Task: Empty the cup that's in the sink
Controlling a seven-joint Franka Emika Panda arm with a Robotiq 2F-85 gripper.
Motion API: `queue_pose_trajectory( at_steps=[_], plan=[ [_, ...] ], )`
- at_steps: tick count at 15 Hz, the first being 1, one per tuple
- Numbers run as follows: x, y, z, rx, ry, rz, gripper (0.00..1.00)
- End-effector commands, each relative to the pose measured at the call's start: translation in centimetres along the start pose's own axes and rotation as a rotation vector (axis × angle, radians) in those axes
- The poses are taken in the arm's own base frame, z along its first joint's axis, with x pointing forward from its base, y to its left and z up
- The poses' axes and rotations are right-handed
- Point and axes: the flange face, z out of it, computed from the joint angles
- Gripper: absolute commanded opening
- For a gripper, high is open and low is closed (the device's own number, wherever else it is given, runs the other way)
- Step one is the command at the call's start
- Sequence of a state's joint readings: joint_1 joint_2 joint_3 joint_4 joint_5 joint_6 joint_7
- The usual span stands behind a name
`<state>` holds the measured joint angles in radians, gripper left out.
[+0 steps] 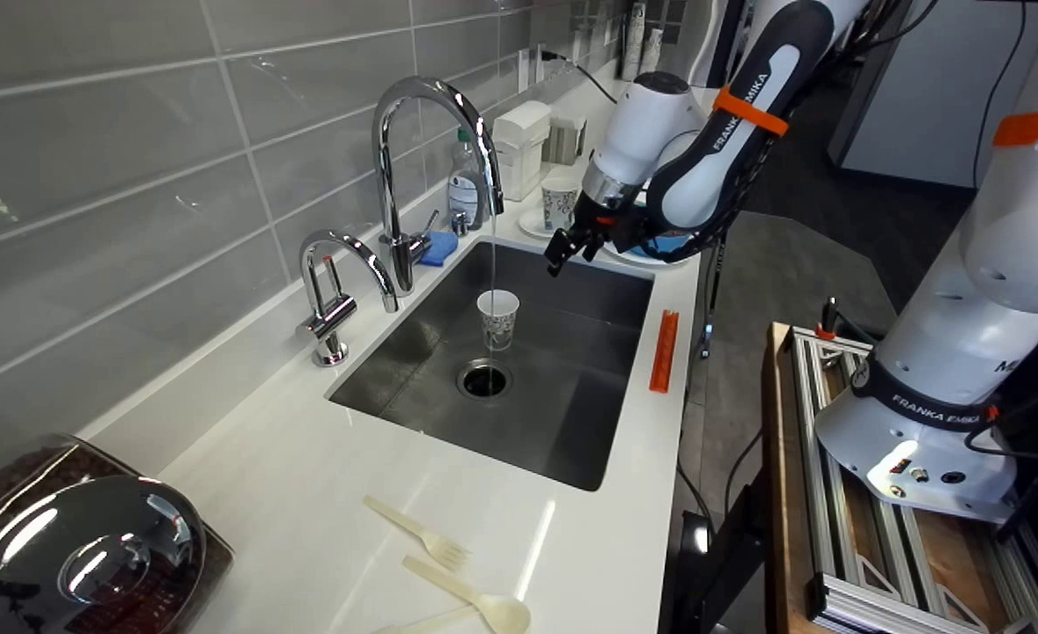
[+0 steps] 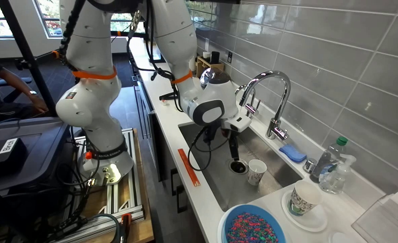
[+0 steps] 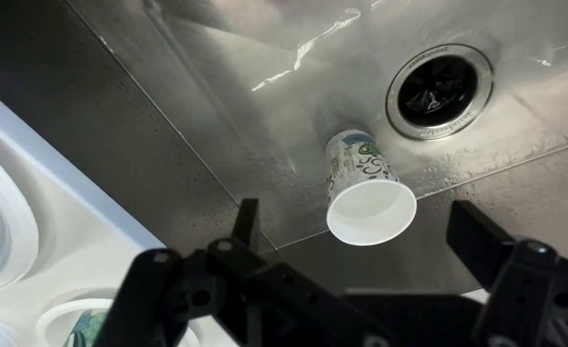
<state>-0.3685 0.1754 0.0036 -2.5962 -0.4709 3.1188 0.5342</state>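
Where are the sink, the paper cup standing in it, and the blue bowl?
Sink (image 1: 563, 379): in an exterior view, on the bare basin floor.
Paper cup (image 3: 362, 168): in the wrist view, on its printed outer wall.
Blue bowl (image 2: 251, 207): in an exterior view, on its rim.

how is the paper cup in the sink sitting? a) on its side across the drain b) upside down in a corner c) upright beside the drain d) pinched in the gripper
c: the cup stands mouth up on the sink floor, next to the drain, and the open gripper is apart from it in both exterior views.
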Motion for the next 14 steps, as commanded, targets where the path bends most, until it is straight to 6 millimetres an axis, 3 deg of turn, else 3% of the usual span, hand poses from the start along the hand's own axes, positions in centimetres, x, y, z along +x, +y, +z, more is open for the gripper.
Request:
queue_pose_trajectory(
  at_steps=[1,5,6,10,14],
  plan=[
    [1.2,-0.7,3.6,0.005,0.007,-0.011,1.00],
    [1.5,-2.3,6.5,0.024,0.012,-0.022,1.00],
    [1.3,-1.5,4.4,0.015,0.005,-0.027,1.00],
    [1.3,-2.4,6.2,0.019,-0.003,-0.037,1.00],
    [1.9,-1.6,7.2,0.018,0.008,-0.017,1.00]
  ],
)
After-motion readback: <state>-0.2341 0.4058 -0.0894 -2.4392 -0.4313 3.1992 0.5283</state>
